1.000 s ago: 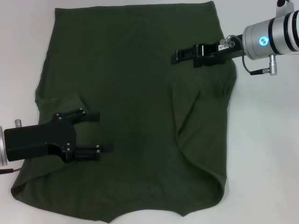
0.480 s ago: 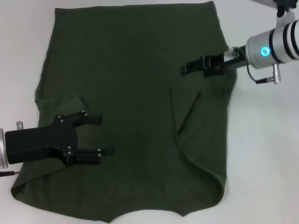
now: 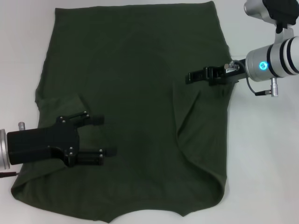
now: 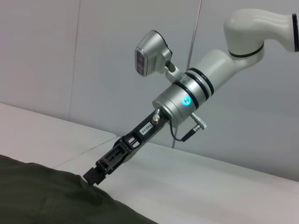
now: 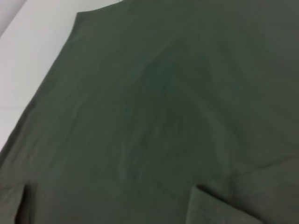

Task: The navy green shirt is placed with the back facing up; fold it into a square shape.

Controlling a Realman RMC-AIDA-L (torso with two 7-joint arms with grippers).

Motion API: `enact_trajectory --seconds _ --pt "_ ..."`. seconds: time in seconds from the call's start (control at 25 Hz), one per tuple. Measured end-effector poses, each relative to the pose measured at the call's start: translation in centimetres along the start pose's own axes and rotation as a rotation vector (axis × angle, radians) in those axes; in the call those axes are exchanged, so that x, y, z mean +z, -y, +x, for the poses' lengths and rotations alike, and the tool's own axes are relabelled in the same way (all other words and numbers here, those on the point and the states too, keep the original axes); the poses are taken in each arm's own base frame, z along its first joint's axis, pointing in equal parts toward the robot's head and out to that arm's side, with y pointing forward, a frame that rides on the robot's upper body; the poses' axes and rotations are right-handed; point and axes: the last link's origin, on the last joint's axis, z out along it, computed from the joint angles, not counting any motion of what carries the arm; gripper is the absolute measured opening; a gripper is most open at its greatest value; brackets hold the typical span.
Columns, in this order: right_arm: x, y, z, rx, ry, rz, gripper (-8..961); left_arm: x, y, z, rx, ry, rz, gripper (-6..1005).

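Across the table, the navy green shirt [image 3: 135, 102] lies plain-side up, right edge folded inward, left tool [image 3: 103, 136] spread wide, empty.

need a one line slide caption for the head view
Navy green shirt lies back-up with both sleeves folded in; open left claw over its left side, right claw over the right fold.

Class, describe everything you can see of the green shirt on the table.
The navy green shirt is dark olive, soft-looking fabric, lying spread on the white table, plain side up. Both side parts are already folded inward, leaving creases. The left claw is open over its left fold; the right claw is low at its right fold, though contact cannot be confirmed.
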Motion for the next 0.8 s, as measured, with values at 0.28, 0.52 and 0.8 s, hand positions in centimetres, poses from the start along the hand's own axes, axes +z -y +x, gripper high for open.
enact_trajectory --seconds 0.28,0.52,0.8 --pt "0.6 0.7 1.3 0.047 0.022 0.017 903 0.1 -0.1 -0.1 0.004 -0.002 -0.001 951" --pt "1.1 0.9 1.9 0.106 0.062 0.016 902 0.2 -0.1 -0.1 0.007 -0.003 -0.001 951" --pt "1.8 1.0 2.7 0.160 0.091 0.022 901 0.2 -0.1 -0.1 0.017 -0.004 -0.003 951"
